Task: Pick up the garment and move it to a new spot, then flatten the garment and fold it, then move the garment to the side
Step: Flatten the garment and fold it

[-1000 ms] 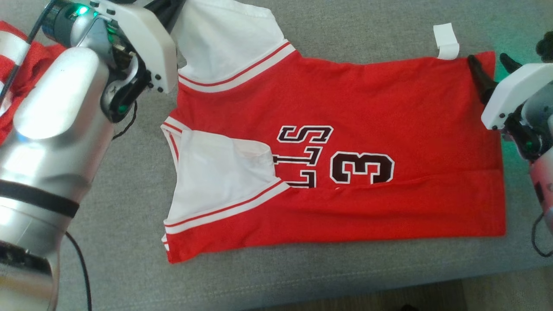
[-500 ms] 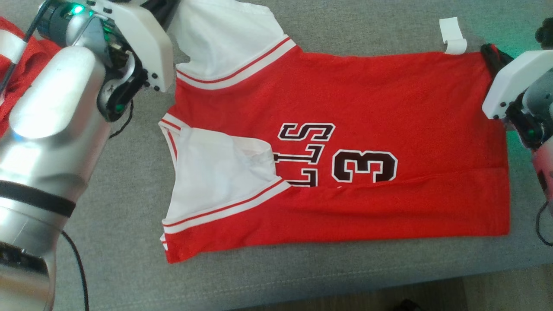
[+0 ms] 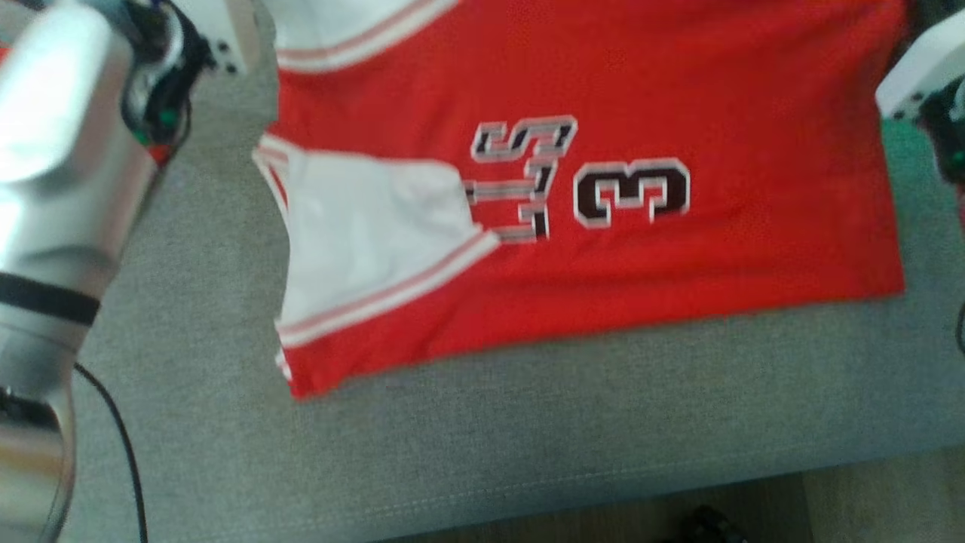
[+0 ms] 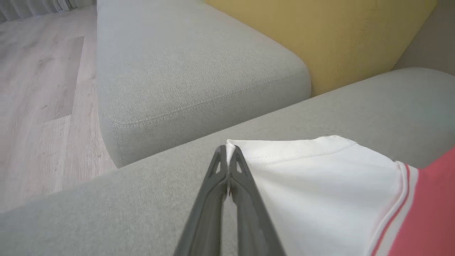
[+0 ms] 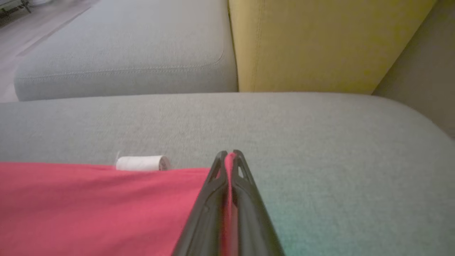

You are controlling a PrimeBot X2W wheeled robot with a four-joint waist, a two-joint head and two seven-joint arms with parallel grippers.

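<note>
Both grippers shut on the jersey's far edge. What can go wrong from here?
The left gripper pinches only the tip of the white sleeve; it may slip on lifting.
The right gripper holds just a sliver of the red corner, likely as weak.
The near sleeve, folded over the lettering, could flop open if the jersey is lifted.

A red jersey (image 3: 678, 113) lies on the grey couch cushion (image 3: 528, 452).

Soft even light; head view blurred (garment (image 3: 754, 113) lettering doubled).
</note>
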